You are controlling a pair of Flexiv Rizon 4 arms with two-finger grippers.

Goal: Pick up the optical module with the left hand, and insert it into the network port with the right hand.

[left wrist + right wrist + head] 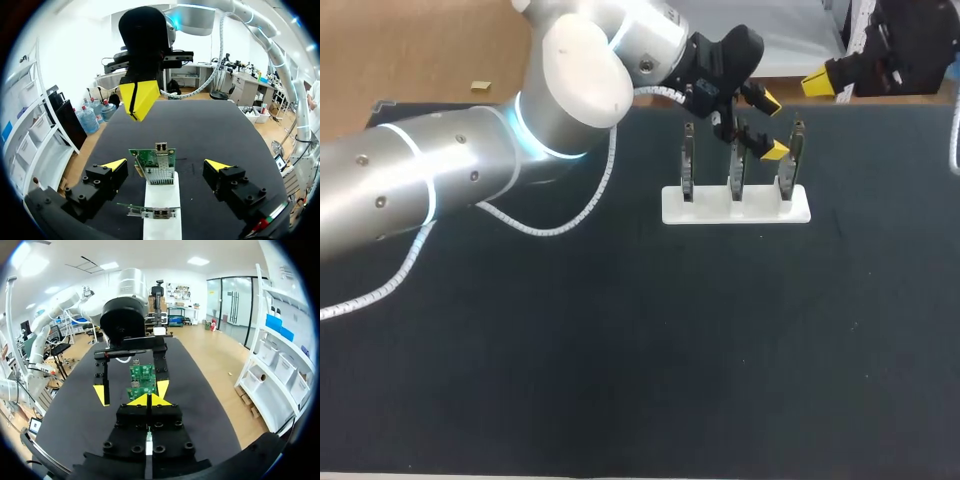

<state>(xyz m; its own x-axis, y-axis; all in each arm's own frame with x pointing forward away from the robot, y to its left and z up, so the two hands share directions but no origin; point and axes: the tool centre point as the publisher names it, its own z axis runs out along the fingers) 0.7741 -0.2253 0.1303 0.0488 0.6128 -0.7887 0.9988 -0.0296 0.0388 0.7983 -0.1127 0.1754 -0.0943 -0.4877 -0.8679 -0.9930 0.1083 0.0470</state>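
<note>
Three upright green circuit boards stand in a white holder (735, 205) at the back of the table. My left gripper (772, 125) hovers over the holder's right half, open. In the left wrist view its fingers (166, 165) straddle one board (155, 162) with a metal network port on its top edge, without touching it. A second board (150, 212) sits closer under the wrist. My right gripper (820, 82) hangs shut and empty beyond the table's back right edge, pointing at the holder (148, 401). No separate optical module shows in any view.
The black mat (620, 350) covers the table. My left arm (440, 180) with its white coiled cable (550, 225) crosses the back left. A small tan piece (480, 87) lies on the brown surface behind the mat.
</note>
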